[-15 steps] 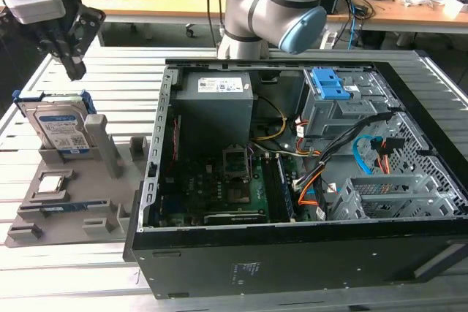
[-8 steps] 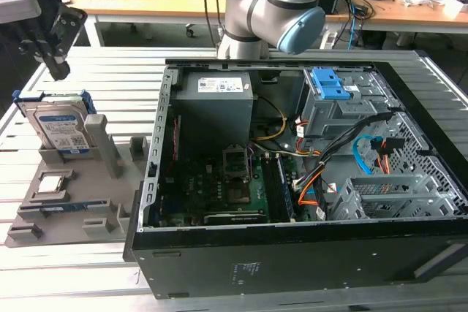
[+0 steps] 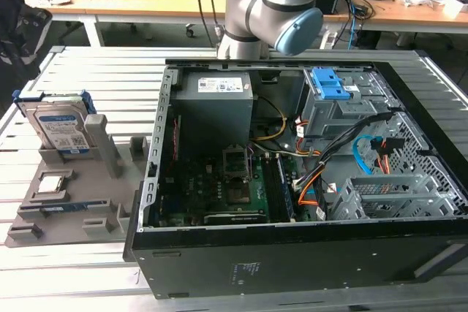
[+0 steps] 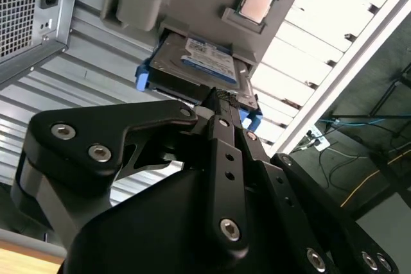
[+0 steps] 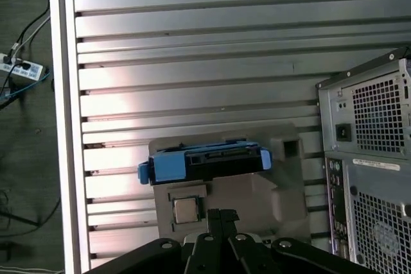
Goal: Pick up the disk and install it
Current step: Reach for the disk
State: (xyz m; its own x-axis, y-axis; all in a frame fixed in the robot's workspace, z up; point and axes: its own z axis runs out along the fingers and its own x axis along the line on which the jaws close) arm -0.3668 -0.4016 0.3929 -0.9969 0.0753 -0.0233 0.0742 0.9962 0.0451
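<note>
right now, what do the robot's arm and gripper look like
The arm is a silver-grey metal tube with rounded joints and a light blue cap. The gripper is matte black, built of angular linkage plates dotted with silver screw heads.

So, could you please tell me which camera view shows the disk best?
The exterior view: the disk stands upright in the grey holder, label facing the camera. The second wrist view shows its label partly behind the pincer; the first wrist view shows its blue-framed edge.
</note>
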